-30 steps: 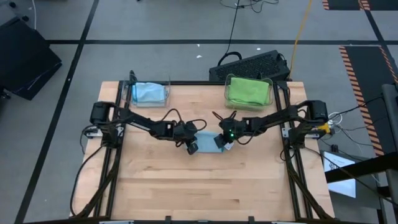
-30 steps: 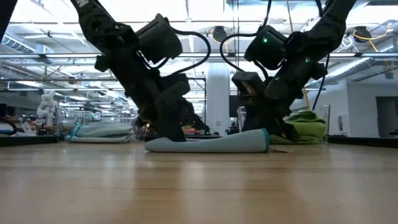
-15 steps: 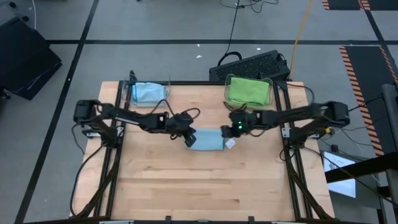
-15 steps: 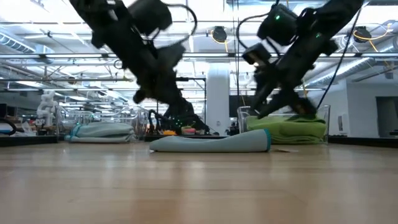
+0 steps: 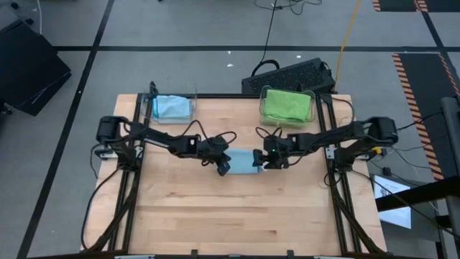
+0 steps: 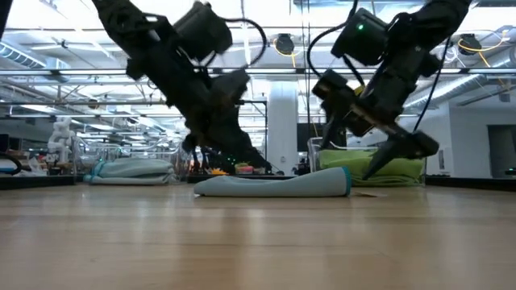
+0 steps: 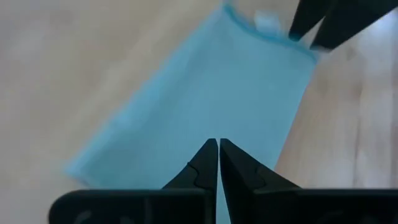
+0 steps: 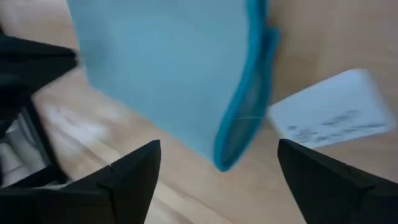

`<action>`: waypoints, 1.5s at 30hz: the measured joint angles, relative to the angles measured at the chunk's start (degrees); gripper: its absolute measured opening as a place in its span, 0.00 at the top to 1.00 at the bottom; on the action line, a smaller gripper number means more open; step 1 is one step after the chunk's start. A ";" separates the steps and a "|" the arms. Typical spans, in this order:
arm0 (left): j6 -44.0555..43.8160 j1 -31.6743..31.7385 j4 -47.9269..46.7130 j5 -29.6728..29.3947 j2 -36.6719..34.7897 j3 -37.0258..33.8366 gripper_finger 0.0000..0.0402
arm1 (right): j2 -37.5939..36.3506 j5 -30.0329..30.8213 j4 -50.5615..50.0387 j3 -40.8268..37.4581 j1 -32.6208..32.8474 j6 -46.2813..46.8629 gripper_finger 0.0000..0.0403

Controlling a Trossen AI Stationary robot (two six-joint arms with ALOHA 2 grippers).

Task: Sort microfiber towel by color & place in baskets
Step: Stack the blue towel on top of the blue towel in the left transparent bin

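A folded light-blue microfiber towel lies flat on the wooden table's middle, also seen in the low view. A white tag lies beside its right end. My left gripper hangs shut just over the towel's left end, fingertips together. My right gripper stands open above the towel's right end, its fingers spread to either side and clear of the cloth. Two clear baskets stand at the far edge. The left one holds blue cloth, the right one holds green cloth.
A black case lies beyond the table's far edge behind the green basket. Dark frame rails run along the table's left and right sides. Bare wood stretches from the towel to the near edge.
My right gripper has opened, rolled about its own line and risen off the towel's right end. My left gripper, still shut, has lifted off the towel's left end. The folded towel has stayed flat in the same place on the table.
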 joint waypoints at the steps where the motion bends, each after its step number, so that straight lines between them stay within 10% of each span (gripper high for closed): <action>1: 0.04 0.08 0.01 0.83 0.78 -0.03 0.95 | 1.33 -0.59 1.91 0.00 0.36 1.08 0.20; 29: 3.55 0.24 2.78 3.97 6.66 -0.04 0.95 | 11.41 -0.63 14.31 0.15 0.37 6.79 0.22; 45: 4.94 0.24 2.70 4.87 6.63 -0.04 0.95 | 12.05 6.82 14.60 0.00 -1.94 2.91 0.79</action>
